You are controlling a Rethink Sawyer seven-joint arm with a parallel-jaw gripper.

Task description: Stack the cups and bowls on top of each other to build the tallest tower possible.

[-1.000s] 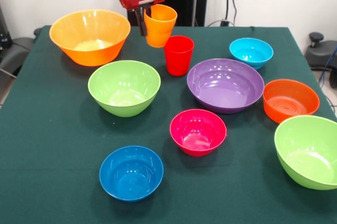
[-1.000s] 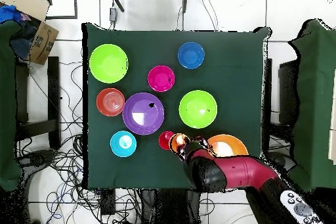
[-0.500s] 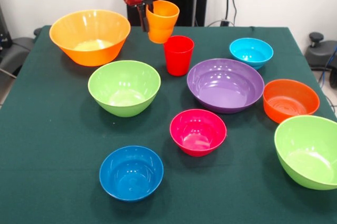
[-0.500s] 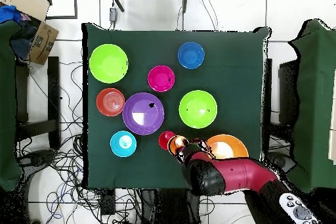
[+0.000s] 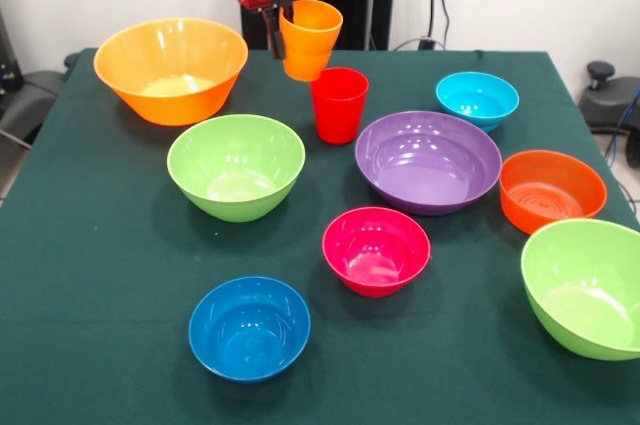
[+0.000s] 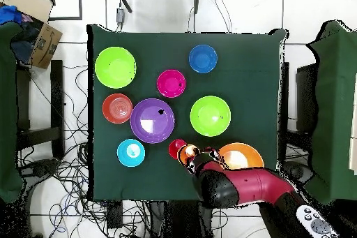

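My gripper [image 5: 280, 27] is shut on the rim of an orange cup [image 5: 308, 39] and holds it tilted in the air, up and left of the red cup [image 5: 339, 104], which stands upright on the green table. In the overhead view the orange cup [image 6: 188, 154] sits just beside the red cup [image 6: 176, 149]. The bowls stand apart on the table: large yellow-orange [image 5: 171, 69], lime green [image 5: 236, 165], purple [image 5: 428, 160], light blue [image 5: 477, 99], orange [image 5: 552, 189], a second lime green [image 5: 588, 286], pink [image 5: 376, 249], dark blue [image 5: 249, 327]. No tower stands.
The table [image 5: 100, 275] is covered in dark green cloth. A cardboard box [image 6: 38, 22] lies off the table's corner in the overhead view. Cables lie on the floor around the table.
The gripper has kept the orange cup in the air and hardly moved it. Bowls and red cup have not moved.
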